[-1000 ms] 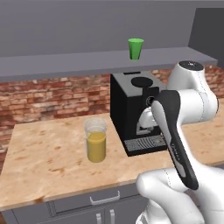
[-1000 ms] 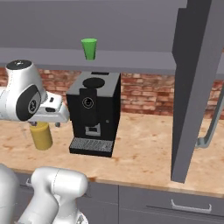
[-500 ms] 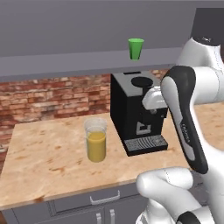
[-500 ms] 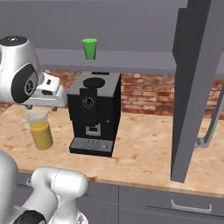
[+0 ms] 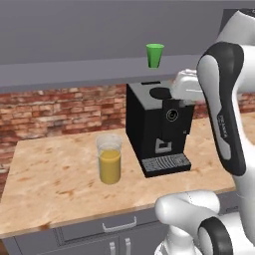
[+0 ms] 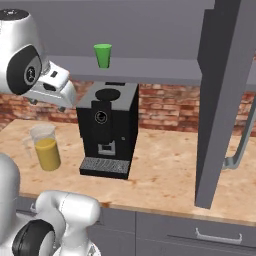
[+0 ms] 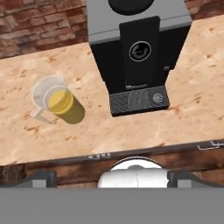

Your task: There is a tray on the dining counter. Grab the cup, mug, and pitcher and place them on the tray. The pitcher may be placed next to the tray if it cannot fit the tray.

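The green cup (image 5: 155,55) (image 6: 103,55) stands upright on a grey shelf above the coffee machine. On the wood-topped counter against the brick wall, left of the machine, is the glass pitcher (image 5: 109,159) (image 6: 45,148) (image 7: 59,101) with orange-yellow liquid. My white hand (image 5: 185,85) (image 6: 54,87) hangs high over the counter's front, just below shelf height. In the hand view my gripper (image 7: 113,177) looks down on the pitcher and machine; its fingertips (image 7: 41,178) are far apart with nothing between them. The mug, tray and dining counter are out of view.
A black coffee machine (image 5: 158,128) (image 6: 109,129) (image 7: 138,52) sits mid-counter against the brick wall (image 5: 55,112). The grey shelf (image 5: 74,69) overhangs it. A tall grey cabinet panel (image 6: 220,100) stands at the right. Drawers with handles (image 5: 118,226) run below the counter edge.
My arm has lifted the hand from low beside the coffee machine's front up to near shelf height. Pitcher and cup stay where they were.
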You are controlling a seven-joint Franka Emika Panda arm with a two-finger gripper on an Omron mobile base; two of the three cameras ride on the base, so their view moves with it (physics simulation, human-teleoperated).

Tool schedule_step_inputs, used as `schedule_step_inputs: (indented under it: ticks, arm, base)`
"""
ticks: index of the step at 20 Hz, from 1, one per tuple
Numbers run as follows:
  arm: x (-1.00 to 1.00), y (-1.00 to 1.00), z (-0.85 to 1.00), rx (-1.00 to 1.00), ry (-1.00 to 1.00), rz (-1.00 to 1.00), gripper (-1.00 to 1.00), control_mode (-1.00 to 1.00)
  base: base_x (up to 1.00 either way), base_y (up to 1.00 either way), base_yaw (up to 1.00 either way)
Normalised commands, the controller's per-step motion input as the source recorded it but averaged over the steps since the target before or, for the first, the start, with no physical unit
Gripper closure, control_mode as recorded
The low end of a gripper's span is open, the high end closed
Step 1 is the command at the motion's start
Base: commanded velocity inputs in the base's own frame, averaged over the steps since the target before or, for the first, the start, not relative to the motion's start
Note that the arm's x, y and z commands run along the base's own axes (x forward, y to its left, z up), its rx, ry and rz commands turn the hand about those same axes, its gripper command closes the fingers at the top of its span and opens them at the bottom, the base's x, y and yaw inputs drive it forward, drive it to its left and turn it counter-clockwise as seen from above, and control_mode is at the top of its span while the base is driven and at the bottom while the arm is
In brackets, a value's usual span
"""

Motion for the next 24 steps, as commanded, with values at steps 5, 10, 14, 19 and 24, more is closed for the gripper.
schedule_step_inputs:
  ticks: [5, 10, 14, 19, 24]
  arm:
    - [0.00, 0.00, 0.08, 0.00, -0.13, -0.46, -1.00, -1.00]
    - [0.00, -0.02, 0.06, 0.17, -0.39, -0.36, -1.00, -1.00]
    - [0.04, -0.22, 0.08, 0.30, -0.37, -0.20, -1.00, -1.00]
    - [0.25, -0.23, 0.15, 0.27, -0.30, -0.17, -1.00, -1.00]
    - [0.52, -0.02, 0.45, 0.18, -0.02, 0.00, -1.00, -1.00]
  base:
    - [0.00, 0.00, 0.00]
    - [0.00, 0.00, 0.00]
    - [0.00, 0.00, 0.00]
    - [0.00, 0.00, 0.00]
    - [0.00, 0.00, 0.00]
